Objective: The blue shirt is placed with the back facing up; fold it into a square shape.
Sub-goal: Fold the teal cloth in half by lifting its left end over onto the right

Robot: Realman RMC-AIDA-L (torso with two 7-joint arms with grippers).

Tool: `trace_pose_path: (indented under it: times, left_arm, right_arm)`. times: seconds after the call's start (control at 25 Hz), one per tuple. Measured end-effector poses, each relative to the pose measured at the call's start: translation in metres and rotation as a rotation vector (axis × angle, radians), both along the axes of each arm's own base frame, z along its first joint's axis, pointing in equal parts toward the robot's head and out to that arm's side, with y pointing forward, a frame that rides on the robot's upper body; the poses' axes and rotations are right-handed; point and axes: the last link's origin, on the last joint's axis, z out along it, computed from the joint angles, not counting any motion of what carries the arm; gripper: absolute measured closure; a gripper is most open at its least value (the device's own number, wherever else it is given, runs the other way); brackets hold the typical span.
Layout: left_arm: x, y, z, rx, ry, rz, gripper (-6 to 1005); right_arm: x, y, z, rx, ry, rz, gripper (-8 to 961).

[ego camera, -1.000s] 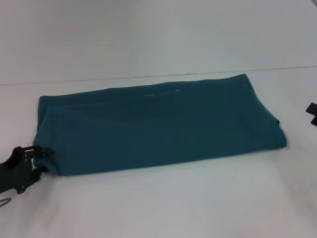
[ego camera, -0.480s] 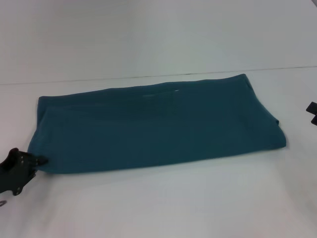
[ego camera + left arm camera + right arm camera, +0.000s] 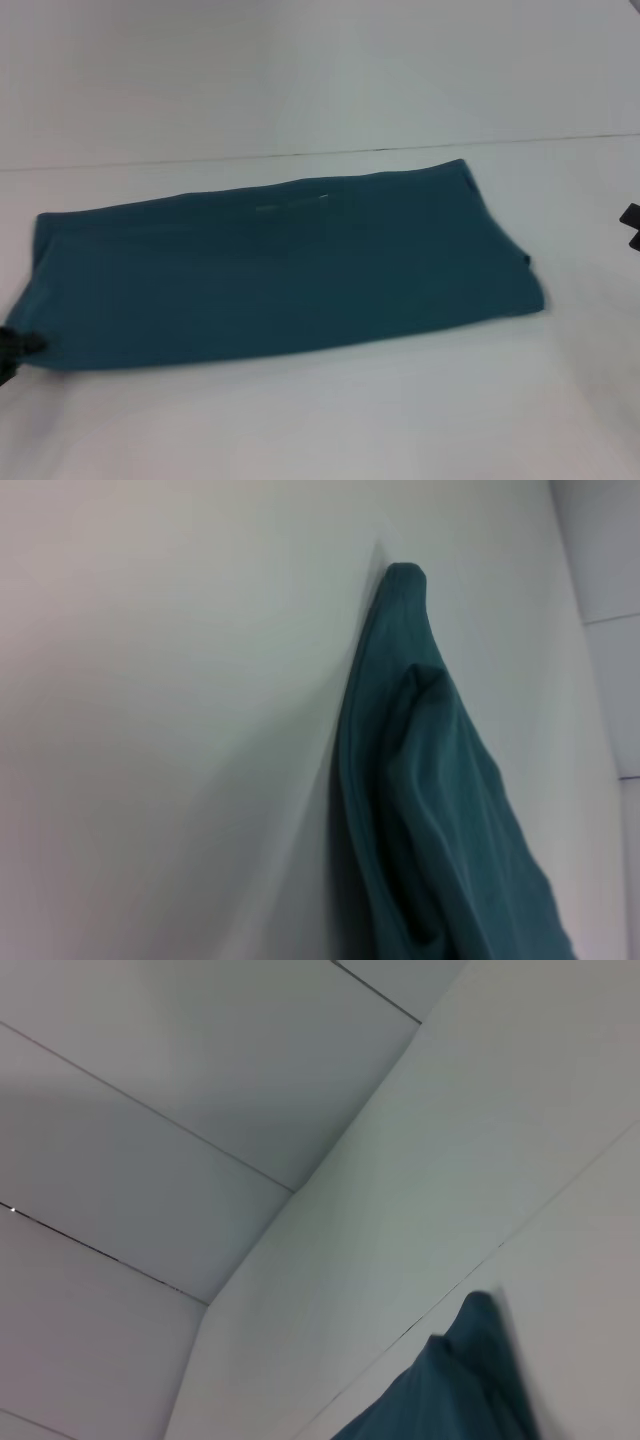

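Black and barely in view, the left gripper [image 3: 14, 349] sits at the table's left edge, right against the near-left corner of the blue shirt [image 3: 280, 265]. Its fingers are pinched on the cloth; the left wrist view shows only bunched teal fabric rising off the white surface, which hints that the corner is lifted a little. The right gripper [image 3: 631, 226] is a dark sliver at the table's right edge, well apart from the shirt, and its state cannot be told.

The shirt lies as a long, flat band across the middle of the white table [image 3: 330, 420], plain side up, its long sides running left to right and its right end tilted slightly toward the far edge. It is a rectangle rather than a square, so a fold of one short end over the other likely remains.

To do that cleanly, both left corners should travel together, low and level, so the layers do not slide. Room is generous along the near edge and to the right, but the left end sits close to the table's left edge, with little margin there.
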Motion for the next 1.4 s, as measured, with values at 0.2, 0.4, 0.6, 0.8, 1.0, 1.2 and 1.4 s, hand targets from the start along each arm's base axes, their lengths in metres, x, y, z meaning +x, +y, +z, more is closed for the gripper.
trace_pose_path:
  times: [0.2, 0.4, 0.6, 0.8, 1.0, 1.2, 1.4]
  left_arm:
    - [-0.013, -0.010, 0.020, -0.006, 0.056, 0.021, 984]
    - [-0.029, -0.019, 0.048, 0.000, 0.155, 0.050, 981]
    - [-0.008, -0.009, 0.057, -0.003, 0.150, -0.073, 979]
    - [0.042, 0.017, 0.064, 0.020, 0.048, -0.266, 976]
    - [0.095, 0.047, 0.068, 0.018, -0.042, -0.436, 974]
    - [0.144, 0.075, 0.054, -0.044, -0.045, -0.565, 971]
    - [0.183, 0.093, 0.028, -0.111, -0.041, -0.656, 969]
  right_arm:
    - [-0.001, 0.001, 0.000, 0.001, 0.007, -0.001, 313]
    - [0.000, 0.000, -0.003, 0.003, 0.010, -0.012, 313]
    - [0.001, 0.000, -0.003, 0.000, 0.008, -0.014, 313]
    - [-0.002, 0.003, -0.004, -0.007, 0.005, -0.004, 314]
    - [-0.004, 0.003, -0.006, -0.012, 0.003, 0.005, 314]
    - [-0.005, 0.004, -0.007, -0.014, 0.004, 0.011, 314]
    - [-0.005, 0.004, -0.007, -0.015, 0.002, 0.013, 313]
